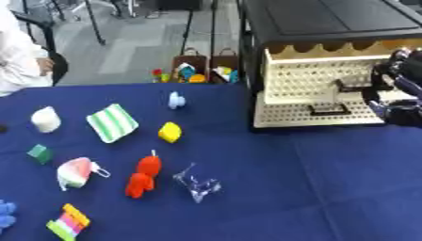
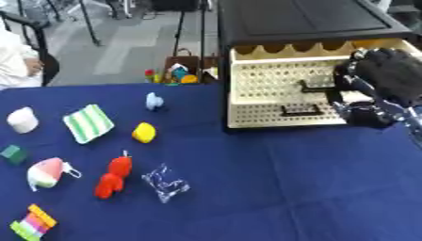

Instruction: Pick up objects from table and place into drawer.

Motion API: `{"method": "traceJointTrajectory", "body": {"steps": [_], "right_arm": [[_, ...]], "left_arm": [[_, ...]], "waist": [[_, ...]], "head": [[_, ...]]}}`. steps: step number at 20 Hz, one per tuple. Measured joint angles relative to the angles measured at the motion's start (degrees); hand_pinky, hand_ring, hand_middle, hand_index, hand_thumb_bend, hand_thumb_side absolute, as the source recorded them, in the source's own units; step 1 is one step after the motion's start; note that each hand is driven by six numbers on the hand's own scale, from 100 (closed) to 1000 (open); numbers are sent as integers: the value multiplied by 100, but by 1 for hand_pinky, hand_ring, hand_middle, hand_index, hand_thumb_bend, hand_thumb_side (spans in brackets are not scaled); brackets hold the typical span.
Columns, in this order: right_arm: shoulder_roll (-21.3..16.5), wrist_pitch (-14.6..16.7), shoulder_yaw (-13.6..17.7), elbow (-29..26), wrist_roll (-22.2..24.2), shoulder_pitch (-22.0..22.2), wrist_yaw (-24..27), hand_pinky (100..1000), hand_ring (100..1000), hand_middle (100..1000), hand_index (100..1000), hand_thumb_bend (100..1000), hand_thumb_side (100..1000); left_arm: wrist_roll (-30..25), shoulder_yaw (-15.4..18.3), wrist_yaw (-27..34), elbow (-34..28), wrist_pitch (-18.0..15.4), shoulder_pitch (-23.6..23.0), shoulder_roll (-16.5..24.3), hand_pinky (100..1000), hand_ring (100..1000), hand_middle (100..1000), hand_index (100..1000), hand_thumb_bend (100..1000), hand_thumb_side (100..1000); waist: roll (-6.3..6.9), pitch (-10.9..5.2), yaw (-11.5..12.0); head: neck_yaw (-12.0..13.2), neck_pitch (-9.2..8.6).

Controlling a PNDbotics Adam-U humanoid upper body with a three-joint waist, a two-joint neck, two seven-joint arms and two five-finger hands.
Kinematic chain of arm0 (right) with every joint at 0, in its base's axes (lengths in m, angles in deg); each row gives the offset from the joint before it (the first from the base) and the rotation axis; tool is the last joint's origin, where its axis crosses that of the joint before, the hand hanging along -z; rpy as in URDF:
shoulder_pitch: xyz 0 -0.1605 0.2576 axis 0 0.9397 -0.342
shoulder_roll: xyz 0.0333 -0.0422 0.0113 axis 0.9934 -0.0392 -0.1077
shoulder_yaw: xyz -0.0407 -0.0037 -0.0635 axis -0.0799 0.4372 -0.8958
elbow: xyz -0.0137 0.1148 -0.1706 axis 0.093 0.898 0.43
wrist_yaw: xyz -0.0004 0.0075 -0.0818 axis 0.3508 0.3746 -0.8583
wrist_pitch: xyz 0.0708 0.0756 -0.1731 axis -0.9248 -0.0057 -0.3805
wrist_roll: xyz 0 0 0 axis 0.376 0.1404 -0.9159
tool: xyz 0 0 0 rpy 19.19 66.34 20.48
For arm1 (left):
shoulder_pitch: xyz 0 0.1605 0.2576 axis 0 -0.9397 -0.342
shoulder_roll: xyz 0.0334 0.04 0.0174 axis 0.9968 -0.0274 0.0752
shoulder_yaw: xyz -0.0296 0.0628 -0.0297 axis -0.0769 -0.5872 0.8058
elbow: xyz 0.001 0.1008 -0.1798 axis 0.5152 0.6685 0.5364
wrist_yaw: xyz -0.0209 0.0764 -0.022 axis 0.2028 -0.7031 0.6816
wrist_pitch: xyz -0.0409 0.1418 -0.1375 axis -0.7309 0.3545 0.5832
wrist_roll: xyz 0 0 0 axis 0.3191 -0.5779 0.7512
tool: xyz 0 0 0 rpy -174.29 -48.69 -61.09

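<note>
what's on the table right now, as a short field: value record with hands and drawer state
surface: blue cloth-covered table
drawer unit: black-topped cabinet with cream perforated drawers, far right
right hand: black robot hand at the drawer front, grip unclear
left hand: not visible
centre items: yellow block, red plush toy, clear plastic wrapper, pale blue small toy
left items: green-and-white striped cloth, white rounded object, small green cube, pink-and-green watermelon-slice toy, rainbow-striped block
</note>
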Motion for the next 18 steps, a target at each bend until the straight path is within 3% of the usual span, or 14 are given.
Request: {"method": "traceJointTrajectory", "body": {"steps": [18], "right_arm": [[-200,-60,34,-417,-54,323,55,100,100,100,381,137,153]], "left_arm": [[0,0,0,0,0,0,0,615,782,735,891,100,911]], "waist": [[6,-8,-10]], "head": [[7,-21]]}}
